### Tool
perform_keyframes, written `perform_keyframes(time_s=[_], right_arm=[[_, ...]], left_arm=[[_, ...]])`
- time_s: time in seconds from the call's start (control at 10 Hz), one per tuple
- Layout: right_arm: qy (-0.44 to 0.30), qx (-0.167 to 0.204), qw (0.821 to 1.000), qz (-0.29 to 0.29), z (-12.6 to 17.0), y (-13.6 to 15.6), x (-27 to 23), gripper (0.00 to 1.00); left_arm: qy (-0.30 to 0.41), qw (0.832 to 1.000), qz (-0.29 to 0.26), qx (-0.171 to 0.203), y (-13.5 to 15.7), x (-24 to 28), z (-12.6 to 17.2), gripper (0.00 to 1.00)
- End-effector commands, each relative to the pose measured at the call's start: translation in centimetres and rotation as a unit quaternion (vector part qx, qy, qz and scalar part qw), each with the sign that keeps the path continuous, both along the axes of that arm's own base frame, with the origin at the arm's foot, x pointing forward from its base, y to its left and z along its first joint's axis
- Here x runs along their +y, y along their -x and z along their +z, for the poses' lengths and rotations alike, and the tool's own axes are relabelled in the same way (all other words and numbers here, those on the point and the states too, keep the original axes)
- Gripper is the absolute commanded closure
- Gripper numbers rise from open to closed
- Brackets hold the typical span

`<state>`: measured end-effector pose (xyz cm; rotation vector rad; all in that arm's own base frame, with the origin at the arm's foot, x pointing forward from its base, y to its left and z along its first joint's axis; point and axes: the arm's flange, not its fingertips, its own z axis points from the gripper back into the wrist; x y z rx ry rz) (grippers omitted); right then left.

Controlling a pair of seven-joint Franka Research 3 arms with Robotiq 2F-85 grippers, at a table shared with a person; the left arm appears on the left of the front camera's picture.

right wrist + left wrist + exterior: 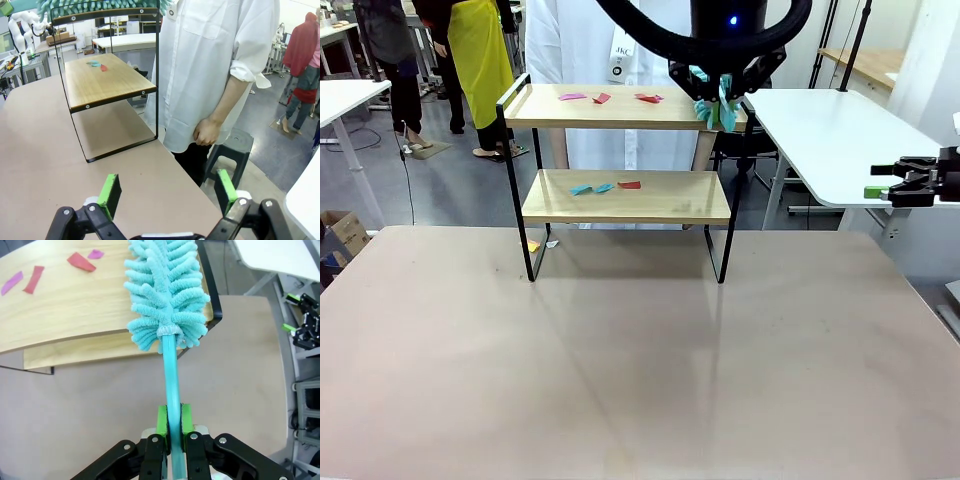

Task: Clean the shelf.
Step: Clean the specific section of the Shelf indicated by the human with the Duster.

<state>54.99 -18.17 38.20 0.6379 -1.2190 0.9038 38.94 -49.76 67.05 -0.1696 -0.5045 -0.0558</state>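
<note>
Grasping a fluffy teal duster (167, 290) by its thin handle with the left pincer (174, 412), green pads clenched on the shaft, head at the right end of the upper board. Standing at the far middle of the worktop (620, 370), the shelf (650, 205), with pink and red scraps (603, 97) on the upper board and blue and red scraps (603, 187) on the lower. Off to the right, well apart from the shelf, the right pincer (880, 185), released and holding nothing. Behind the shelf, a person in a white shirt (215, 60).

Left tool (173, 420) clamped, right tool (168, 191) wide-jawed.
</note>
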Motion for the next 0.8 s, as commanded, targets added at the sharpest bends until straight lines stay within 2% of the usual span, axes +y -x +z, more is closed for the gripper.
perform_keyframes(time_s=[0.0,0.7], right_arm=[[0.004,0.002,1.0,-0.001,0.4,-0.1,0.1,0.0],[0.004,0.002,1.0,-0.001,0.4,-0.1,0.1,0.0]], left_arm=[[0.001,1.0,0.001,0.001,-0.1,0.1,0.0,0.87],[-0.037,0.995,0.087,0.027,-1.8,6.9,0.1,0.87]])
